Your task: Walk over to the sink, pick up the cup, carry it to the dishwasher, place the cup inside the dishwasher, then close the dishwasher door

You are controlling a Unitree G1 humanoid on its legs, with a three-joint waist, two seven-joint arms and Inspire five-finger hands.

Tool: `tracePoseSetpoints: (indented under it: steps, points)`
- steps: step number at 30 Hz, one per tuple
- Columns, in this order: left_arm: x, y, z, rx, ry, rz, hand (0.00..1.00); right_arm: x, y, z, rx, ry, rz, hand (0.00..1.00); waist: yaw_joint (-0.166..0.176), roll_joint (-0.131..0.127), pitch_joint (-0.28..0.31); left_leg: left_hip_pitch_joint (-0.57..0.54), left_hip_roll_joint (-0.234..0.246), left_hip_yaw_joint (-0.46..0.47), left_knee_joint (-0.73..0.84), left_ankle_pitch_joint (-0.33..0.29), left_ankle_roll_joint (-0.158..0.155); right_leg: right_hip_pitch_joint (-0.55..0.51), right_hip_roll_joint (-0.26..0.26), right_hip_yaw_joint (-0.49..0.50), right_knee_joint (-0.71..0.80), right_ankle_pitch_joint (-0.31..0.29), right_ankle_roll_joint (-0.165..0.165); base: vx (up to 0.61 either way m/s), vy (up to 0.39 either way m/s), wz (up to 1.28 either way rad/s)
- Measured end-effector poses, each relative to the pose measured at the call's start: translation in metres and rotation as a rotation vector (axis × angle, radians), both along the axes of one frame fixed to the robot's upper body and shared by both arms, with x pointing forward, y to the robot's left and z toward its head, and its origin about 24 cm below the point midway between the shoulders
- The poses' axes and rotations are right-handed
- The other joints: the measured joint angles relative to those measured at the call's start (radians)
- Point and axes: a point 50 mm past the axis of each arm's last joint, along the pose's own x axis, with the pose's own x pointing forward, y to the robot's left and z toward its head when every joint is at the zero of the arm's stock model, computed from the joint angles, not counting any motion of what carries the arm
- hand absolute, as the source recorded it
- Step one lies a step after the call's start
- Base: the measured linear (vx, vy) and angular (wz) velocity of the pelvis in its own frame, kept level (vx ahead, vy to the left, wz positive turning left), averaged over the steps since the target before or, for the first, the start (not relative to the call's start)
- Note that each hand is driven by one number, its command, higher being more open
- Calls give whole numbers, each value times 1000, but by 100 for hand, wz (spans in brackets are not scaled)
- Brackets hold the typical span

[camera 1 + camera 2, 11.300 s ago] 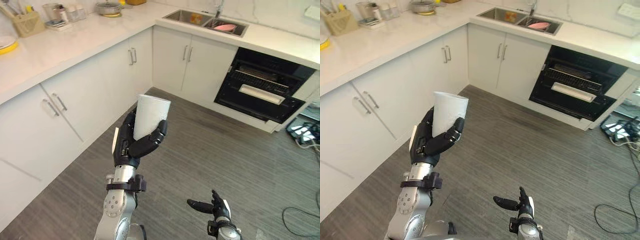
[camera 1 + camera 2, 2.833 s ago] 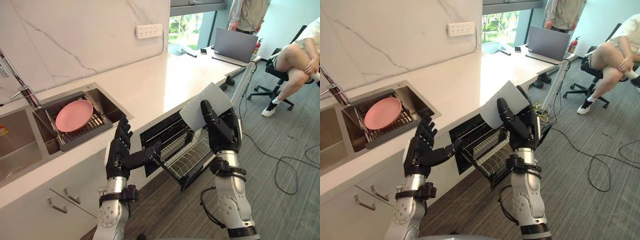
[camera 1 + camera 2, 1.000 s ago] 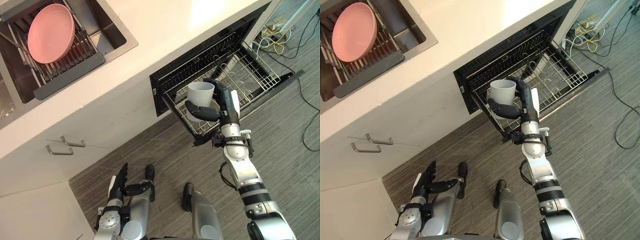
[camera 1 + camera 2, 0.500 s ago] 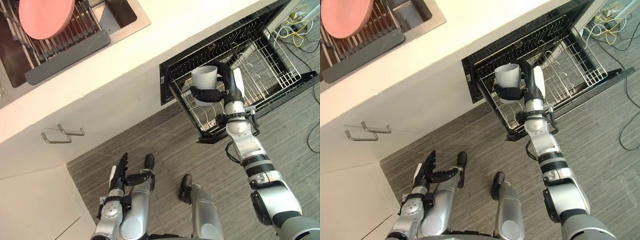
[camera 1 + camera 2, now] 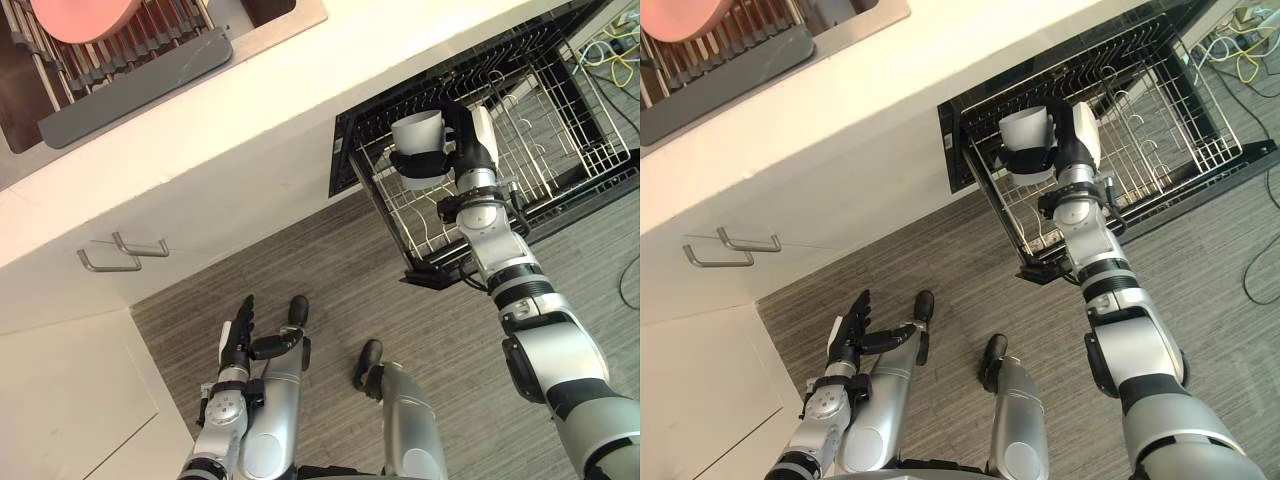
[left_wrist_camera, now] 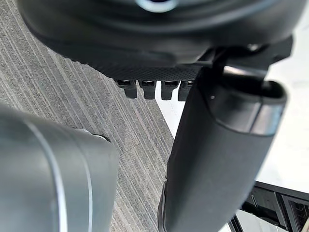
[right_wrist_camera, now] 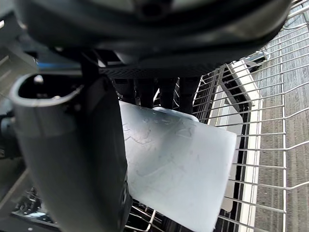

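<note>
In the left eye view the right hand [image 5: 462,135] reaches over the open dishwasher [image 5: 343,155], whose wire rack [image 5: 560,130] stands pulled out above the grey plank floor [image 5: 330,270]. This hand grips the white cup [image 5: 417,135], with the thumb curled across the cup's near side and the fingers wrapped round behind it. The cup is roughly upright, mouth up, over the rack's left end, just beside the left edge of the dishwasher's opening. Whether its base touches the wires cannot be told. Above the opening runs the white worktop [image 5: 300,100], with the sink [image 5: 285,32] set into it to the left of the dishwasher. A pink plate [image 5: 80,12] stands on a dark drainer in the sink. The left hand [image 5: 240,335] hangs low near the floor, well apart from the dishwasher and holding nothing, its fingers straight and pressed together and its thumb jutting sideways. The right eye view shows the same grip on the cup, and two metal handles [image 5: 725,245] on the white cabinet front below the worktop. In the left wrist view the left hand's fingers [image 6: 149,89] form a straight row with its thumb [image 6: 217,159] apart from them, nothing between, and the floor lies beyond. In the right wrist view the cup is pinched between the right hand's thumb and fingers, with rack wires below and beside it.
</note>
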Motion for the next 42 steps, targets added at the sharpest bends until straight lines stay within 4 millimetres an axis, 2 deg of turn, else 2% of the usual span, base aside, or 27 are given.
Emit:
tracePoseSetpoints:
  steps: [15, 16, 27, 34, 40, 42]
  points:
    - [9, -5, 3, -8, -15, 26, 100, 9, 2, -4, -93, 87, -15, 0, 15, 0, 0, -12, -7, -19, -17, 8, -10, -9, -14, -55, 6, -2, -4, 3, -9, 3]
    - [10, -6, 3, -8, -16, 27, 100, 9, 2, -3, -93, 88, -16, 100, 15, 0, 0, -13, -8, -19, -19, 10, -11, -10, -14, -56, 6, -2, -4, 0, 0, 0]
    - [18, -13, 8, -21, -36, 38, 100, 11, 2, -9, -88, 121, -61, 100, 15, 0, 0, -19, -10, -26, -33, 23, -16, -20, -18, -76, 11, -3, -6, -4, -11, 2]
    - [23, -20, 10, -40, -46, 34, 100, 13, 9, -6, -69, 104, -56, 100, 10, 0, 0, -17, -10, -25, -32, 23, -16, -20, -19, -77, 17, -3, -6, 0, 0, 0]
    - [21, -26, 7, -58, -22, 31, 100, 7, 28, -1, -49, 41, 7, 100, -2, 0, 0, 32, -9, -11, -48, 23, -17, 5, -29, -72, 30, -3, -6, -4, -10, -5]
    - [18, -28, 2, -60, 2, 25, 100, 1, 43, 2, -27, -12, 64, 100, -5, -4, 2, 85, -9, 6, -80, 31, -19, 36, -34, -61, 27, -3, -6, -2, -23, -13]
